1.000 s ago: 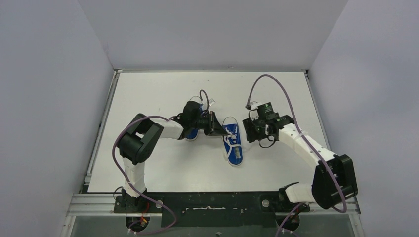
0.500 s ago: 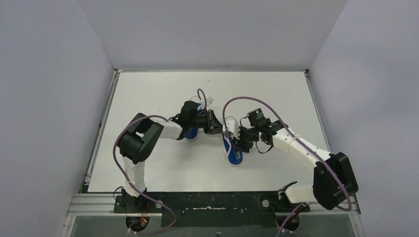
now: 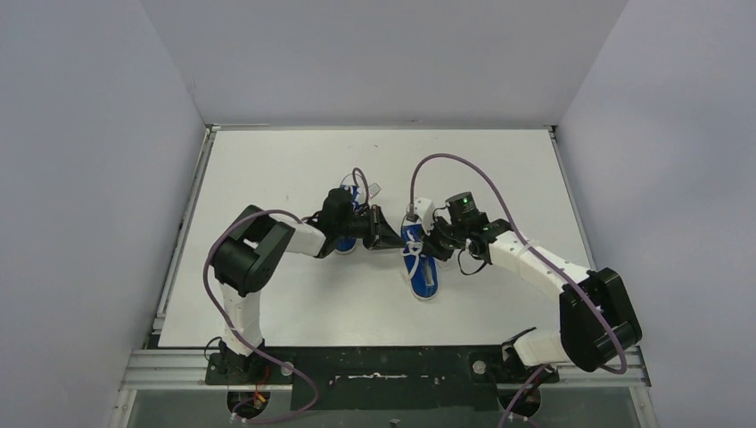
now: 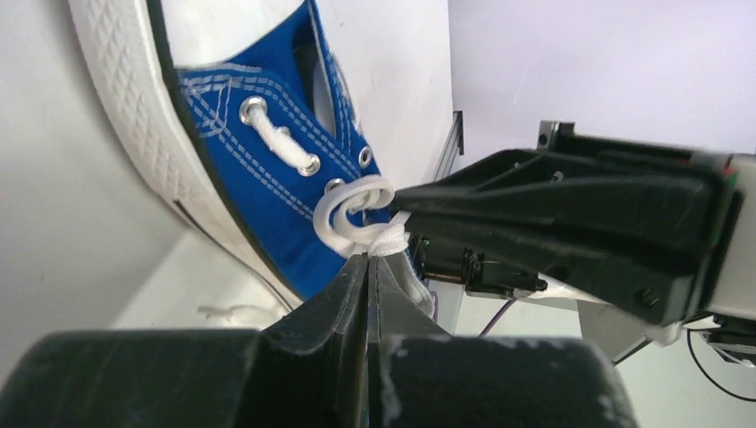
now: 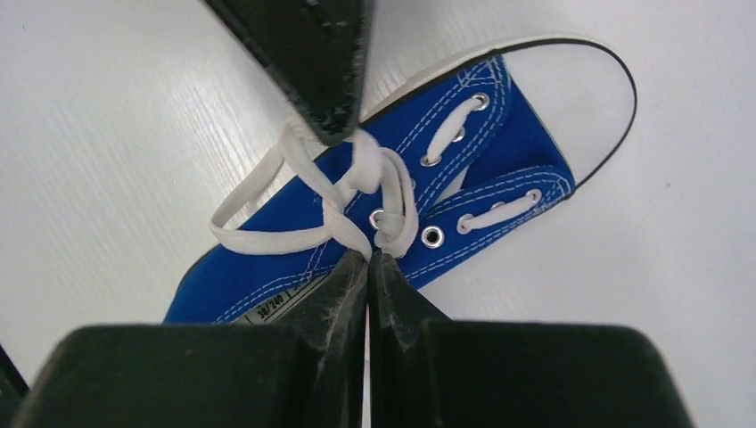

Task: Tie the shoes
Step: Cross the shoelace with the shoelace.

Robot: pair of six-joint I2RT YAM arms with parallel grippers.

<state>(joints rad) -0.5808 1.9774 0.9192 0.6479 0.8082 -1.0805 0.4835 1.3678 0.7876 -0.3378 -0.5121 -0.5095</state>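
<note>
One of the blue shoes [image 3: 423,270] lies mid-table, its white toe cap away from the arms' bases. Both grippers meet at its laces. In the left wrist view my left gripper [image 4: 369,256] is shut on a loop of white lace [image 4: 357,209] beside the eyelets. My right gripper [image 5: 367,256] is shut on the lace [image 5: 267,239] on the other side of the crossing, facing the left fingers [image 5: 312,62]. From above, the left gripper [image 3: 393,239] and right gripper [image 3: 416,246] stand almost tip to tip. The other shoe [image 3: 347,245] is mostly hidden behind the left arm.
The white table [image 3: 294,160] is closed in by grey walls on three sides, with a metal rail [image 3: 183,232] along its left edge. Purple cables [image 3: 450,165] arch above both wrists. A loose lace end [image 4: 227,314] lies on the table near the shoe's sole.
My right arm swung left from beside the shoe onto its laces and its jaws closed there. The left gripper stayed shut on its lace and shifted only slightly.
</note>
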